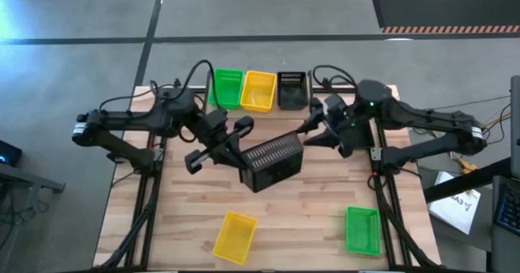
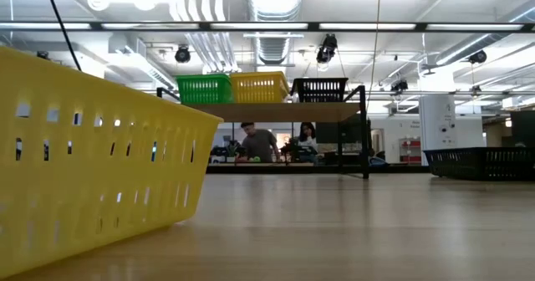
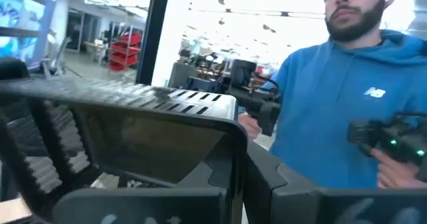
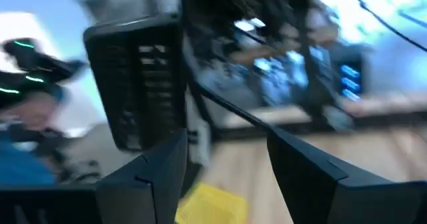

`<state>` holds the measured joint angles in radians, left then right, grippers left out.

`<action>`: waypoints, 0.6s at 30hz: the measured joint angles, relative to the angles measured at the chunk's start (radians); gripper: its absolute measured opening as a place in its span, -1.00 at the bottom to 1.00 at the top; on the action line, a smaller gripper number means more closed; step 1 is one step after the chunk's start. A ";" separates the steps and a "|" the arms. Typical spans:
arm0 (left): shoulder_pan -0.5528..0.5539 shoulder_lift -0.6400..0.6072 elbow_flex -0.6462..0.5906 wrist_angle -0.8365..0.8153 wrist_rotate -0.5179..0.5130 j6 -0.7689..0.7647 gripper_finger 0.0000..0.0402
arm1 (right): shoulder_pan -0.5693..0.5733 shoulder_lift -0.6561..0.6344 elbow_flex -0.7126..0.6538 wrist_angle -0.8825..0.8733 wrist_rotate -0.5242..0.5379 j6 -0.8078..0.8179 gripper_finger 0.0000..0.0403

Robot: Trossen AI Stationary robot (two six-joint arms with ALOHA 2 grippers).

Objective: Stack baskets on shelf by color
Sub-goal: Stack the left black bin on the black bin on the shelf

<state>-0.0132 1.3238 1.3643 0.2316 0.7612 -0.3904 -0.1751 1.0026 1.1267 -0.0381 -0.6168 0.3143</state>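
The black basket (image 1: 272, 161) hangs above the tabletop, just in front of the shelf (image 2: 276, 111), pinched at one rim by the left gripper (image 1: 236, 147); the right gripper (image 1: 313, 132) sits beside its other end with fingers spread wide, holding nothing. It looks light, stiff and slick — thin perforated plastic — so the rim is probably the surest hold.

high: straight down over desk (image 1: 276, 216) | low: desk-level, facing shelf (image 2: 280, 111) | wrists: close; shared: shelf
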 joint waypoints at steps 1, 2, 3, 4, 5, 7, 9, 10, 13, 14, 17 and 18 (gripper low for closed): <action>0.000 0.007 0.000 0.012 0.004 -0.010 -1.00 | -0.015 0.016 -0.005 0.059 -0.051 0.027 0.00; 0.000 0.016 0.000 0.027 0.012 -0.023 -1.00 | -0.030 0.030 -0.010 0.109 -0.093 0.052 -0.01; -0.002 0.024 0.000 0.051 0.015 -0.026 -1.00 | -0.043 0.043 -0.014 0.157 -0.131 0.079 -0.01; -0.003 0.031 0.000 0.067 0.015 -0.030 -1.00 | -0.054 0.056 -0.018 0.201 -0.165 0.104 -0.01; -0.003 0.036 0.000 0.084 0.018 -0.043 -1.00 | -0.063 0.069 -0.020 0.243 -0.193 0.131 -0.01; -0.003 0.046 0.000 0.119 0.021 -0.061 -1.00 | -0.070 0.095 -0.023 0.326 -0.251 0.186 -0.01; -0.003 0.048 0.000 0.131 0.023 -0.073 -1.00 | -0.070 0.125 -0.023 0.391 -0.297 0.226 -0.01; -0.003 0.049 0.000 0.131 0.026 -0.073 -1.00 | -0.070 0.141 -0.024 0.426 -0.321 0.248 -0.01; -0.003 0.049 0.000 0.131 0.026 -0.071 -1.00 | -0.066 0.184 -0.024 0.547 -0.386 0.318 -0.04; -0.003 0.049 0.000 0.131 0.027 -0.071 -1.00 | -0.063 0.195 -0.024 0.591 -0.406 0.341 -0.05; -0.001 0.049 0.000 0.133 0.026 -0.063 -1.00 | -0.052 0.220 -0.023 0.708 -0.440 0.397 -0.09; -0.001 0.049 0.000 0.132 0.026 -0.050 -1.00 | -0.048 0.227 -0.023 0.735 -0.448 0.408 -0.10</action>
<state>-0.0139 1.3724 1.3640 0.3631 0.7868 -0.4408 -0.2232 1.2294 1.1034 0.6970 -1.0645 0.7228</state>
